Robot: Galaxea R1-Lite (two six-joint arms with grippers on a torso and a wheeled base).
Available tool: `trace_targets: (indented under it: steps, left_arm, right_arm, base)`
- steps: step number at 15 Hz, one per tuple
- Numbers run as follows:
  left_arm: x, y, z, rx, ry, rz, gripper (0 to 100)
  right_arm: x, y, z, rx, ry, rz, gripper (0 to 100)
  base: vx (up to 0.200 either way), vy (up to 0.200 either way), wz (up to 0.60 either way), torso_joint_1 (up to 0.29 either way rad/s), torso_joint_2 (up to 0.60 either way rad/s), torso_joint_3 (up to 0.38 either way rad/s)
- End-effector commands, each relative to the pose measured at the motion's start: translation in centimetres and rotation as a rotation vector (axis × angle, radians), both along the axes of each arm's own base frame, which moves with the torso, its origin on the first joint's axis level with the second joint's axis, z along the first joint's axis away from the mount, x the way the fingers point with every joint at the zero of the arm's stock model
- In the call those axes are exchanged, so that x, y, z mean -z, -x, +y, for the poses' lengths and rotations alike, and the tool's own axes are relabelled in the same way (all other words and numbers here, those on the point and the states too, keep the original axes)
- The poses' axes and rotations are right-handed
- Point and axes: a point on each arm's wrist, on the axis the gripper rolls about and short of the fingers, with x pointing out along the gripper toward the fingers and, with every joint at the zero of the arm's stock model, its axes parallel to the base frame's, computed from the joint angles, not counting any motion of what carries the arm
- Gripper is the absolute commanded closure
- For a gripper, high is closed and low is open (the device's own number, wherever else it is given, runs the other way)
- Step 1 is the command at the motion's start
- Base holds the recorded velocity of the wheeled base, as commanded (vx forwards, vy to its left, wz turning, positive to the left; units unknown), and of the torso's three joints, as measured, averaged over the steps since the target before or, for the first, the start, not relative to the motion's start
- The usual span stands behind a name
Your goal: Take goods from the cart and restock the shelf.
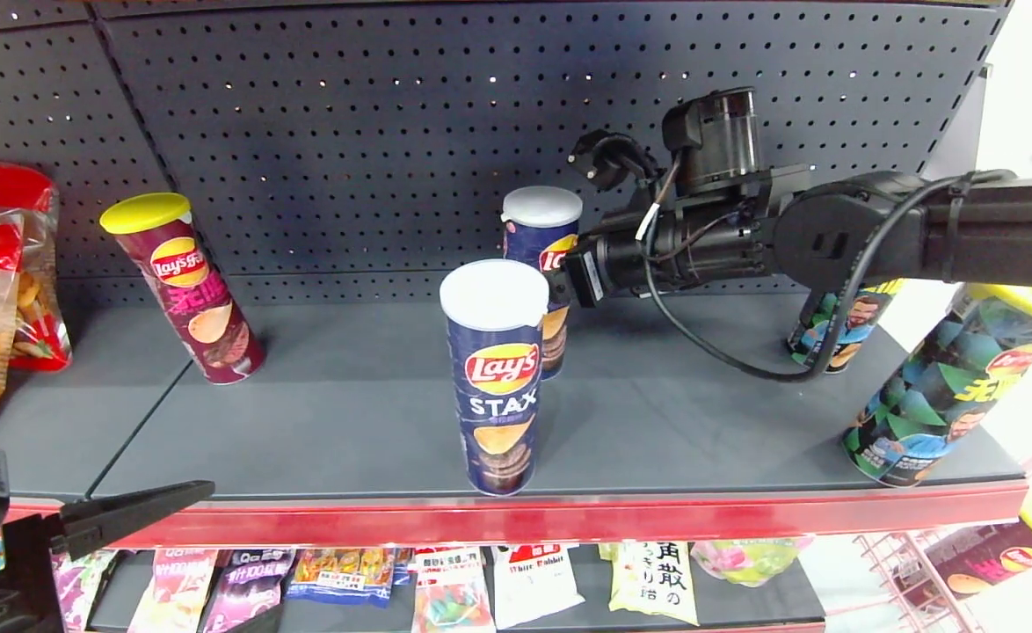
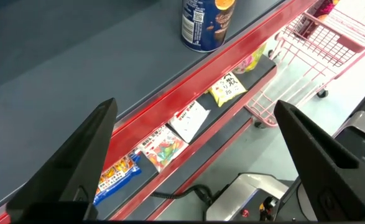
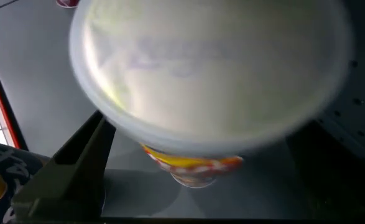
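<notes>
Now | right gripper [image 1: 562, 288] at rear can [image 1: 541, 213], centre frame, grip unclear | left gripper [image 2: 196, 109] spread apart | risk: swinging arm topples front can [image 1: 500, 387].

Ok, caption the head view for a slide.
Right end effector at the rear blue chip can on the shelf.

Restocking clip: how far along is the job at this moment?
Done: one navy can stands at the shelf front, near a purple can and green cans. In hand: the right gripper is at a second navy can behind it, grip unclear. Left: the left gripper is open and empty; the pink cart seems to hold more goods.
</notes>
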Motion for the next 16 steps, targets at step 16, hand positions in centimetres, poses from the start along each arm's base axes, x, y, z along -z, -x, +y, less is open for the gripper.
trace_targets:
  steps: [16]
  left_arm:
    - [1.2, -6.6, -2.9, -0.014, -0.085, 0.164, 0]
  right_arm:
    - [-4.3, 22.3, -14.1, 0.127, -0.076, -0.111, 0]
  base:
    - [0.0, 0.0, 0.0, 0.0, 0.0, 0.0]
